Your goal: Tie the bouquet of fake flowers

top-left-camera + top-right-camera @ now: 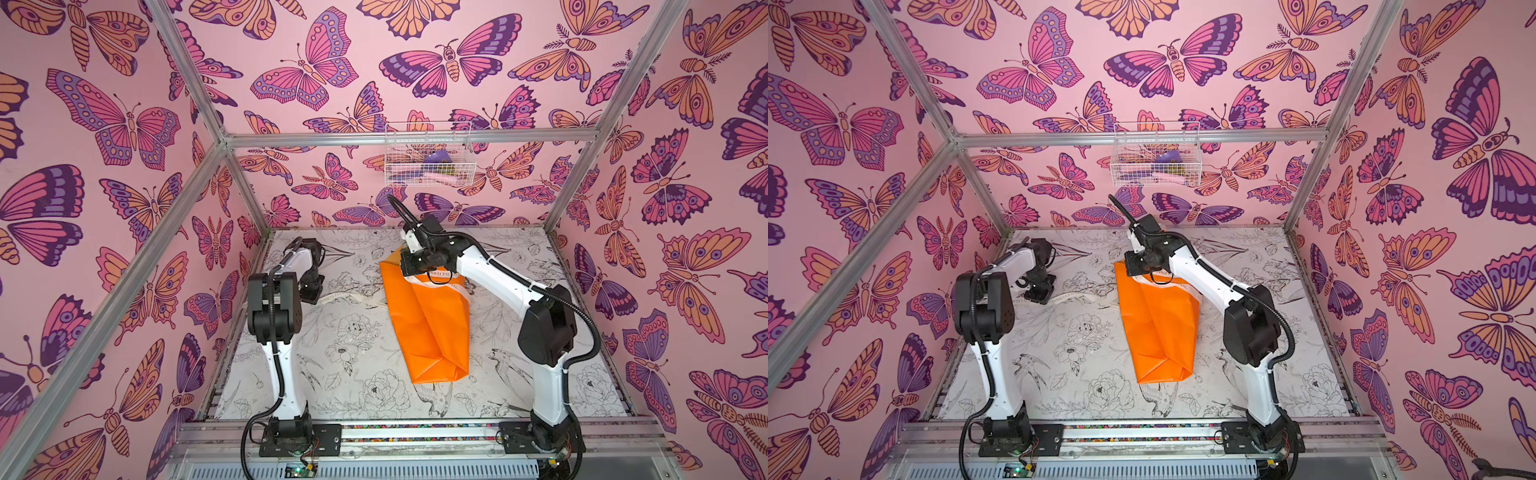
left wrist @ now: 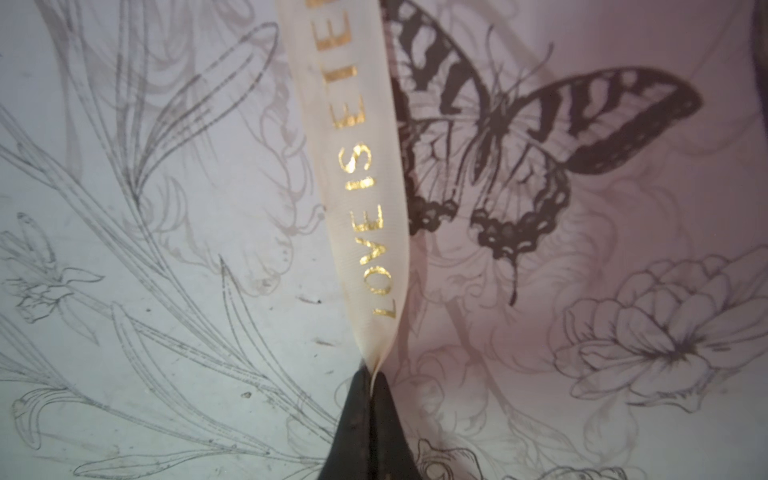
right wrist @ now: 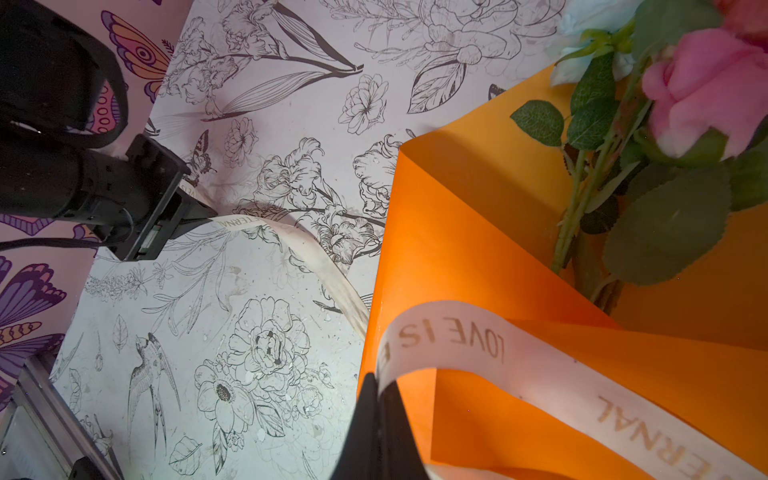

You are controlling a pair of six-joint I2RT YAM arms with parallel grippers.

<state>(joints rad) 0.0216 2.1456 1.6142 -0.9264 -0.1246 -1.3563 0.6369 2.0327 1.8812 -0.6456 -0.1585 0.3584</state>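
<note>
The bouquet of fake flowers (image 1: pixel 428 320) (image 1: pixel 1158 324) lies wrapped in bright orange paper in the middle of the table in both top views. In the right wrist view a pink rose (image 3: pixel 706 83) and green leaves stick out of the paper (image 3: pixel 478 232). A cream ribbon (image 2: pixel 357 187) (image 3: pixel 478 345) with gold letters crosses over the wrap and trails left across the table (image 1: pixel 353 297). My left gripper (image 2: pixel 372 374) (image 3: pixel 199 214) is shut on one end of the ribbon, low over the table to the left of the bouquet. My right gripper (image 3: pixel 379 380) (image 1: pixel 409 270) is shut on the ribbon over the bouquet's far end.
A white wire basket (image 1: pixel 428 153) with small items hangs on the back wall. The table (image 1: pixel 353 374) has a black-and-white floral print. Aluminium frame posts (image 1: pixel 245 195) stand at the back corners, and a metal rail (image 1: pixel 415 432) runs along the front edge.
</note>
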